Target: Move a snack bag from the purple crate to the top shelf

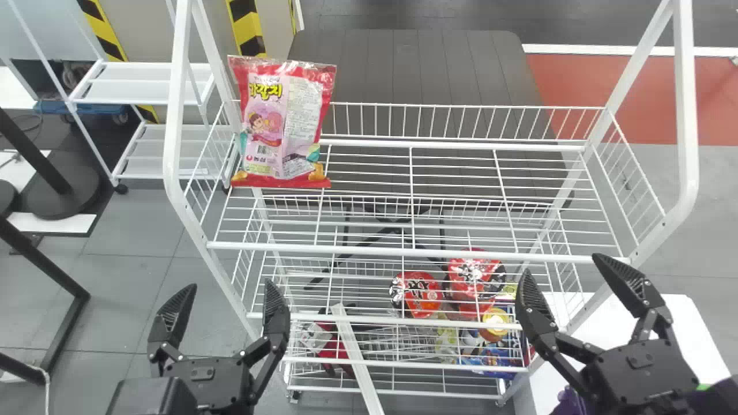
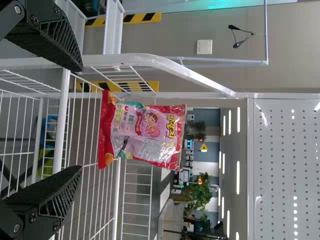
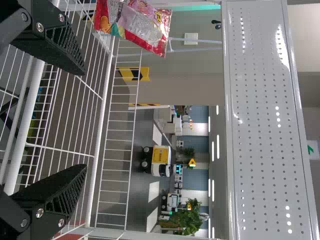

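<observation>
A red and pink snack bag (image 1: 282, 124) stands upright at the left end of the white wire top shelf (image 1: 415, 252). My left gripper (image 1: 223, 302) is open in front of the rack, lower than the bag. At the rack's right front, my right gripper (image 1: 562, 282) is open too. In the left wrist view the snack bag (image 2: 142, 131) stands beyond my left gripper (image 2: 80, 117), apart from it. The right wrist view has the bag (image 3: 135, 22) off to one side of my right gripper (image 3: 85, 120). Part of the purple crate (image 1: 568, 402) shows beneath the right arm.
Red round packs (image 1: 416, 294) and other snacks lie on the lower wire shelves. The rack's white posts (image 1: 686, 115) rise at both ends. A white table (image 1: 680, 323) stands at the right, and a dark table (image 1: 426, 69) behind the rack.
</observation>
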Controlling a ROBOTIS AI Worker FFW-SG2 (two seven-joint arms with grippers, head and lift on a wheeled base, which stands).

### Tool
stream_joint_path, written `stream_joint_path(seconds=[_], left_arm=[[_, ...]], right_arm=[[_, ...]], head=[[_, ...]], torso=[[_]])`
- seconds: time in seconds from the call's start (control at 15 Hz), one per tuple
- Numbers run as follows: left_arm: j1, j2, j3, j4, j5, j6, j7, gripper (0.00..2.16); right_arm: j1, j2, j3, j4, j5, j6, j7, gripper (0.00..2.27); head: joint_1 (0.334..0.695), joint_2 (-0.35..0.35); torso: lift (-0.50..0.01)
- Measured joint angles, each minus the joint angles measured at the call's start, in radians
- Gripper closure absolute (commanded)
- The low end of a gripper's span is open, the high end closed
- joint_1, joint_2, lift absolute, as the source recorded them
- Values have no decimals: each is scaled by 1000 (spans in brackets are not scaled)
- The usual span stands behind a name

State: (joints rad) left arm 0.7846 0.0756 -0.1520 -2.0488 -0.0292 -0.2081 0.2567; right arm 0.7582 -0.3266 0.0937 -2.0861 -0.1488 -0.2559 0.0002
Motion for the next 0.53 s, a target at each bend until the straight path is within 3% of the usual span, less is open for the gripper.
stream_joint_path(seconds=[0.53], left_arm=[[-2, -2, 0, 7, 0, -4, 1, 130]], right_arm=[[-2, 0, -2, 6, -12, 0, -13, 178]], head=[[695, 9]], torso=[[0]])
